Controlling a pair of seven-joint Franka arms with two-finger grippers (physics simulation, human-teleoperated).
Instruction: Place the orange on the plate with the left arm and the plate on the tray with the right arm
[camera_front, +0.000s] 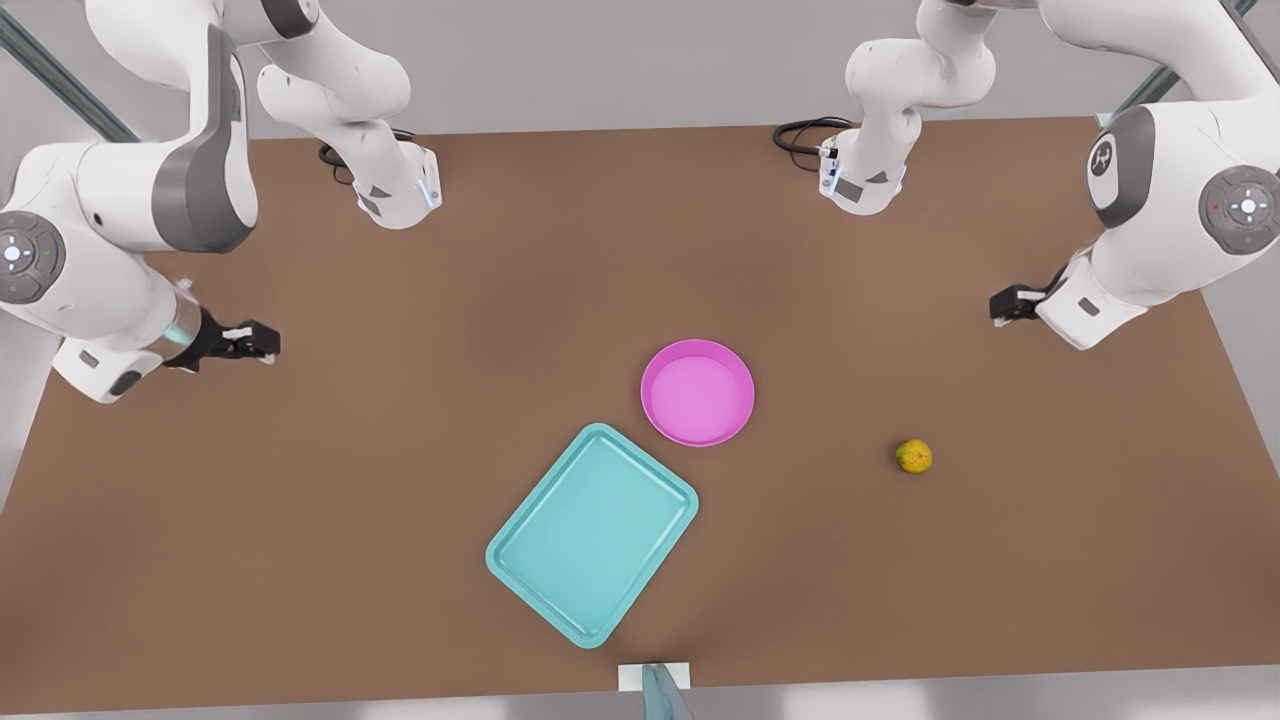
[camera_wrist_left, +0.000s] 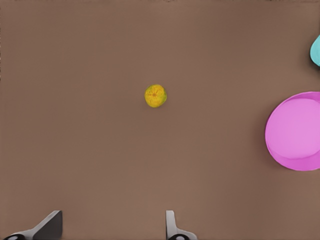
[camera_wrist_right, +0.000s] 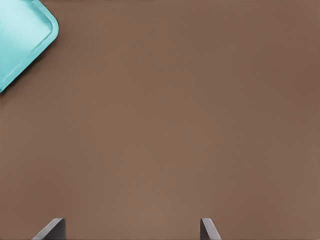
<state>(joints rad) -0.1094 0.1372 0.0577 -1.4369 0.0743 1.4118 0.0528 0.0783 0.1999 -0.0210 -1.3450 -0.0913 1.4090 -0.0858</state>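
The small yellow-orange orange (camera_front: 914, 456) (camera_wrist_left: 155, 95) lies on the brown table at the front view's right. The round magenta plate (camera_front: 698, 392) (camera_wrist_left: 295, 132) sits near the middle, holding nothing, close to a corner of the teal tray (camera_front: 592, 533) (camera_wrist_left: 315, 50) (camera_wrist_right: 22, 37). My left gripper (camera_front: 1005, 303) (camera_wrist_left: 112, 231) hovers open above the table at the front view's right, well apart from the orange. Over at the front view's left, my right gripper (camera_front: 262, 342) (camera_wrist_right: 131, 231) hangs open and holds nothing, far from the plate.
Both arm bases (camera_front: 400, 190) (camera_front: 860, 180) stand at the table's far edge with black cables beside them. A small white and teal fixture (camera_front: 655, 685) sits at the near edge. Bare table (camera_front: 300, 480) surrounds the three objects.
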